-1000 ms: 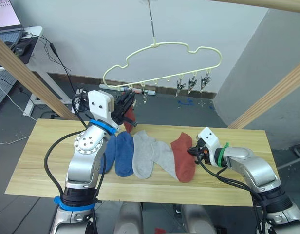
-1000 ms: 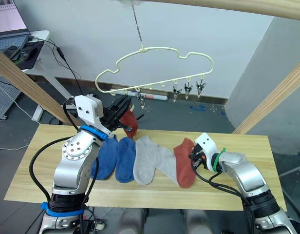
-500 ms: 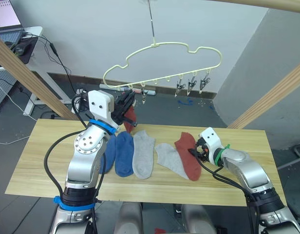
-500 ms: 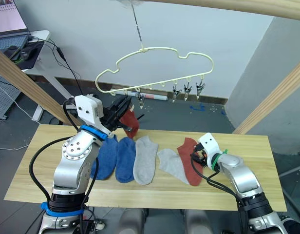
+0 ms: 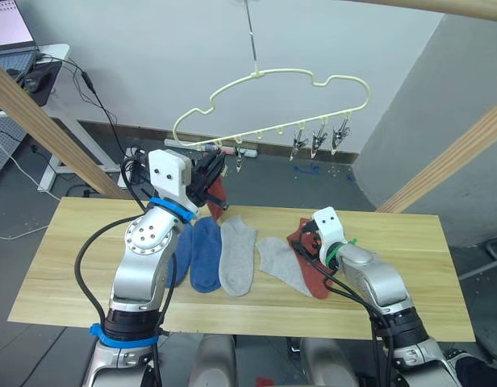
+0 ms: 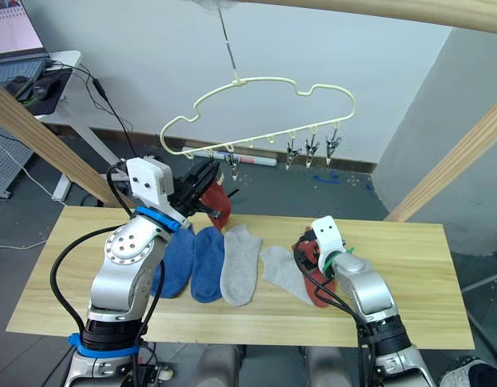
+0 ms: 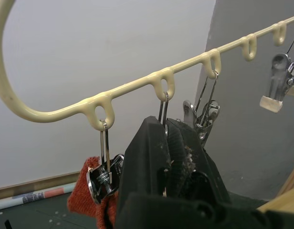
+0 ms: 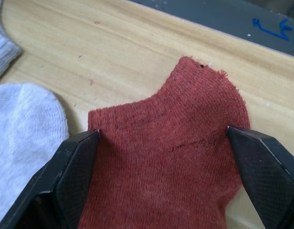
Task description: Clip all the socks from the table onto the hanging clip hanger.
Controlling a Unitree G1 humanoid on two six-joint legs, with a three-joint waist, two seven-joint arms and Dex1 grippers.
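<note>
A pale yellow clip hanger hangs over the table. One rust red sock hangs from a clip at its left end. My left gripper is raised beside that sock. It is shut on the neighbouring metal clip, whose wire runs down between the fingertips. On the table lie two blue socks, two grey socks and a rust red sock. My right gripper is open just above this sock, one finger on each side of it.
Three free metal clips hang at the hanger's right end. Thick wooden beams slant at the left and right. A desk with a laptop and cables stands at the far left.
The right gripper dragged the red sock and one grey sock a little to the right, let go and opened, and its arm swung left over the sock. The left gripper stayed still.
</note>
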